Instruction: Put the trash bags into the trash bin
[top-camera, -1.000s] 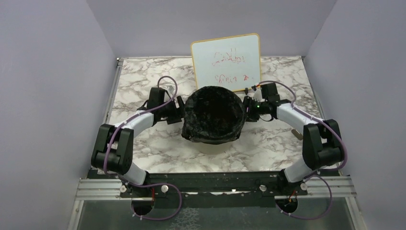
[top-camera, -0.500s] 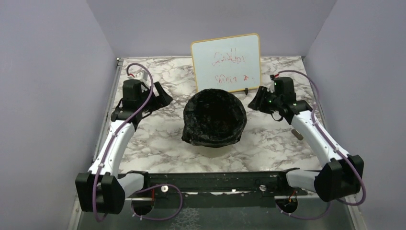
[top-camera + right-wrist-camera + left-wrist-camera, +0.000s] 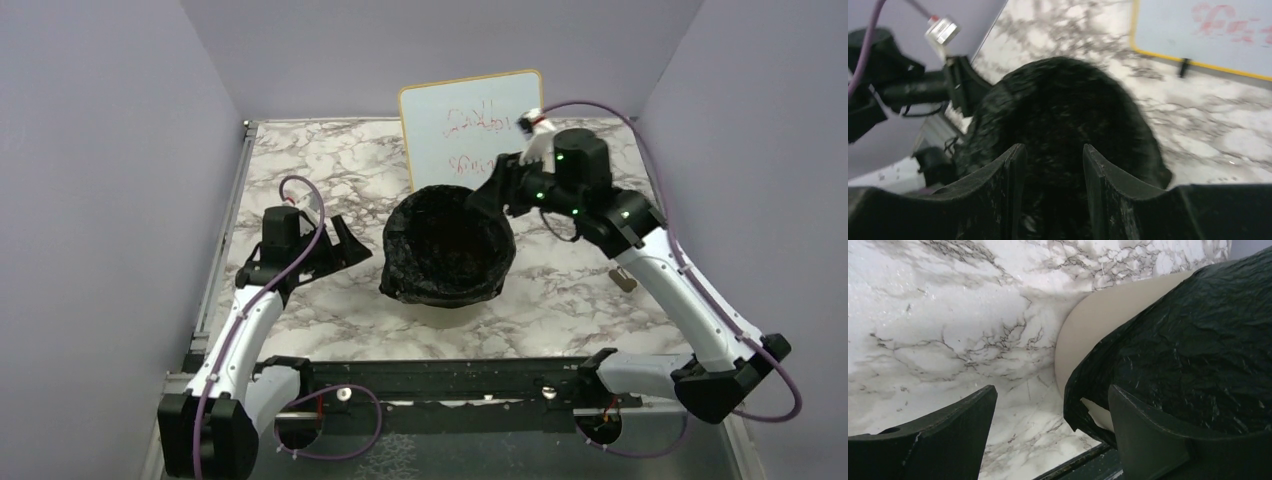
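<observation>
Top external shows the trash bag (image 3: 447,245) lining the trash bin (image 3: 1098,315) on the table (image 3: 560,300), cuffed over its rim. Our left gripper (image 3: 1052,392) gapes empty beside it; our right gripper (image 3: 1053,150) hovers parted, empty, above. We fear a finger snagging the film and dragging it off.

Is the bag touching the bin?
Touching. The left wrist view shows the bag draped over the bin, its wrinkled black plastic hanging down over the beige wall with no gap at the rim.
</observation>
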{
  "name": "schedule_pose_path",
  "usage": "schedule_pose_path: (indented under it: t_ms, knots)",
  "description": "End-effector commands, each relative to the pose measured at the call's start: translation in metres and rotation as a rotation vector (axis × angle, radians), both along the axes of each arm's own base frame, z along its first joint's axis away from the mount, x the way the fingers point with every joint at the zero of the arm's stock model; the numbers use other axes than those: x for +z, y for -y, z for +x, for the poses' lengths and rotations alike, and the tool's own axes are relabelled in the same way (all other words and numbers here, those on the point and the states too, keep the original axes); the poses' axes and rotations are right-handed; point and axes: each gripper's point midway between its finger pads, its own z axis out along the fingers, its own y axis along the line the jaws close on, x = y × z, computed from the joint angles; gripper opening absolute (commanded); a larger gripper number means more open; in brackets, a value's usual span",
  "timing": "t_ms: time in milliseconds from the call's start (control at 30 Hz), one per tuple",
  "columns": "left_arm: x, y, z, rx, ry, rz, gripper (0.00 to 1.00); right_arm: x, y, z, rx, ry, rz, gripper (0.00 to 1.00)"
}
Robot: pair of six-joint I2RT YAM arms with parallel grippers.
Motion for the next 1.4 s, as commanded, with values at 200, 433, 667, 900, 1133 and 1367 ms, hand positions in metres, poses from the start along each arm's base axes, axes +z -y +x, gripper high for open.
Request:
schedule_pose_path:
  t_ms: [200, 433, 667, 900, 1133, 1367]
  knots:
    - [-0.003, 0.043, -0.025, -0.18, 0.005, -0.278, 0.83, -0.081, -0.066, -0.039, 0.103, -0.075, -0.389, 0.5]
    - [-0.021, 0.045, -0.022, -0.186, -0.029, -0.261, 0.82, -0.134, -0.091, -0.048, 0.142, -0.115, -0.525, 0.5]
    - [-0.044, 0.057, -0.026, -0.245, -0.105, -0.269, 0.82, -0.186, -0.09, -0.045, 0.11, -0.177, -0.612, 0.5]
    - [-0.051, 0.057, -0.016, -0.187, -0.092, -0.262, 0.78, -0.232, -0.094, -0.055, 0.151, -0.257, -0.692, 0.5]
    - [-0.063, 0.058, -0.019, -0.183, -0.125, -0.253, 0.76, -0.253, -0.098, -0.061, 0.18, -0.275, -0.689, 0.5]
    - [-0.082, 0.061, -0.024, -0.171, -0.189, -0.244, 0.7, -0.284, -0.103, -0.072, 0.213, -0.361, -0.694, 0.5]
